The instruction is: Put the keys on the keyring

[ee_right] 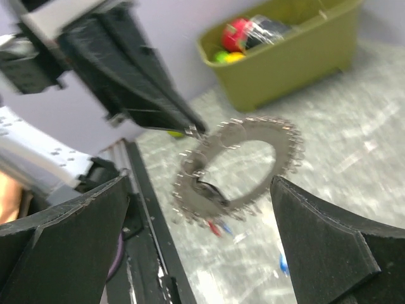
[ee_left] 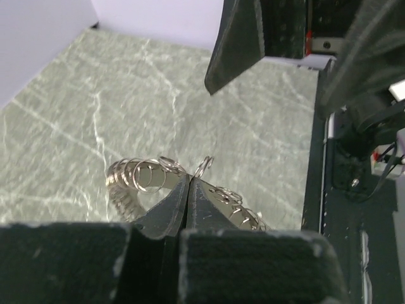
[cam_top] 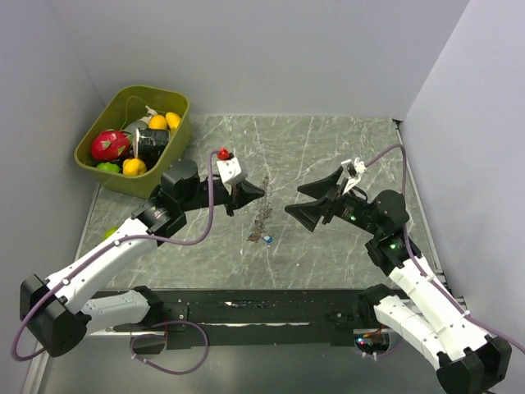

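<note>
**Keyring pinched in the air, right claw gaping beside it**

Left claw is closed tight, its two tips meeting on the wire of the keyring. The ring hangs from that pinch above the middle of the bench, with its small silvery wire loops around it. Right claw stands spread wide with nothing in it, just to the right of the ring and aimed at it. From its own camera the ring sits squarely between the two fingers but touches neither.

The coloured keys show as red and blue specks under the ring's lower edge, nearer than both claws. I cannot tell whether they lie flat on the bench or brush the ring.

Risks, as I judge them:
- The left grip is a narrow pinch on thin wire. A sideways push from the right claw could twist the ring around or pull it free.
- The coloured keys are tiny beside the wide fingers, so a descent onto them could flick them away rather than trap one.
- The hanging ring crowds the space above the keys, and reaching under it could snag the small wire loops.
- The right wrist view is blurred, so fine alignment is hard to trust.
</note>
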{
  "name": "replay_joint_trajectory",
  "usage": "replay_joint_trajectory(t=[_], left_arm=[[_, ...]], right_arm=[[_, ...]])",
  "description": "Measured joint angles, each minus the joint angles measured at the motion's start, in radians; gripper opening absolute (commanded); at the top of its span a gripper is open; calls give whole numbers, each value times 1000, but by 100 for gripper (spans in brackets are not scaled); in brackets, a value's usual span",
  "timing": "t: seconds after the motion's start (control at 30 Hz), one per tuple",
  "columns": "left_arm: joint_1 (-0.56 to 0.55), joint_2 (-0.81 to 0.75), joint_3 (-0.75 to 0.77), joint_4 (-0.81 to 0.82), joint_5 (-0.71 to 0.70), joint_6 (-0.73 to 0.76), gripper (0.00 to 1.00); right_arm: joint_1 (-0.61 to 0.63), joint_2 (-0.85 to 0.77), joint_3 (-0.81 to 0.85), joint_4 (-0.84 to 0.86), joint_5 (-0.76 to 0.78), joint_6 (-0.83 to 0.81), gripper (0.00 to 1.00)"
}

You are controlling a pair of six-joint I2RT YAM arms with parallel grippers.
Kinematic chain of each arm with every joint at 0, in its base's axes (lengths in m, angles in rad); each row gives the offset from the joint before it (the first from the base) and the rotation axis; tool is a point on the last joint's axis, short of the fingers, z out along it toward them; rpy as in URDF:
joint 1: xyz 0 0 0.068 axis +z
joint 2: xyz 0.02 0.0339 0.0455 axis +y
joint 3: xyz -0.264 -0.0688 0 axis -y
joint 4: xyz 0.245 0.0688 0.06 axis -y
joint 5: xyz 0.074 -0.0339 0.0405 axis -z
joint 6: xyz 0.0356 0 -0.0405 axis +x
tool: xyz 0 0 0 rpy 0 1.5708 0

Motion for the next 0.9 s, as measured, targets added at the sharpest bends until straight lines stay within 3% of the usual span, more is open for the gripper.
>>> replay_joint_trajectory(t=[0.13,0.3,0.63,0.9], left_arm=[[35,-35,-82,0,-8,3,1],[182,-79,-175,1,35,-20,1],[436,-140,-188,46,149,-81,1],[496,-164,-177,88,229,-127,1]], right_arm=[[0,-1,0,-114,89,-23,100],[0,39,10,-224,169,-42,100],[38,313,114,-441,282,-83,100],[184,574,267,-567,414,-120,93]])
